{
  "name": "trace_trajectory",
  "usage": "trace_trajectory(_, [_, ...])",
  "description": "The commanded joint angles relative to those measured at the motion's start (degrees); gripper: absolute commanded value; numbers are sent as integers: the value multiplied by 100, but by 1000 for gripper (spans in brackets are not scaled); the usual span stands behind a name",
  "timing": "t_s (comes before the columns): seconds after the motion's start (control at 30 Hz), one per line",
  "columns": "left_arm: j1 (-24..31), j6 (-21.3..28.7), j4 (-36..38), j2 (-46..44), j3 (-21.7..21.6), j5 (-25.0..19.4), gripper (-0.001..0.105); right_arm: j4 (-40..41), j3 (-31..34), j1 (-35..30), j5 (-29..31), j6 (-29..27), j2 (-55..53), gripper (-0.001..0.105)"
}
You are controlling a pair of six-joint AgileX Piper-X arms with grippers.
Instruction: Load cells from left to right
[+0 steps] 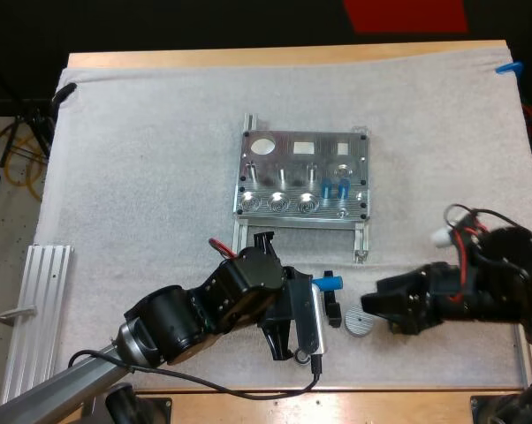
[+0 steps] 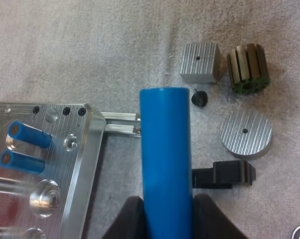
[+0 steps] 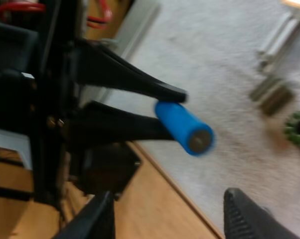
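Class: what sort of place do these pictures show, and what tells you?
Probably a robotics lab's assembly bench: a machined metal fixture sits on a white mat with blue cylinders loaded, and the robot's left gripper holds another blue cylinder.

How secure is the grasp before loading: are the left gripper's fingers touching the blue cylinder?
Touching. The left wrist view shows the left gripper with its fingers pressing on the blue cylinder from both sides.
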Motion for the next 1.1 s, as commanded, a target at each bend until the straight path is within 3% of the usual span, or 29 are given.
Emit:
trace_trajectory(0.0, [-6, 8, -23, -33, -35, -89, 0, -291, -18, -20, -390, 26, 159, 48])
trace_trajectory(0.4, [-6, -14, -43, -33, -35, -89, 0, -1117, -18, -20, -1356, 146, 1287, 48])
trace_trajectory(0.63, [-6, -14, -193, -33, -35, -89, 0, -1407, -18, -20, -1606, 266, 1589, 44])
trace_trajectory(0.97, [-6, -14, -163, -33, -35, -151, 0, -1412, -18, -20, -1279, 122, 1680, 44])
trace_trajectory(1.07, [-6, -14, 57, -33, -35, -458, 0, -1412, -18, -20, -1130, 29, 1649, 44])
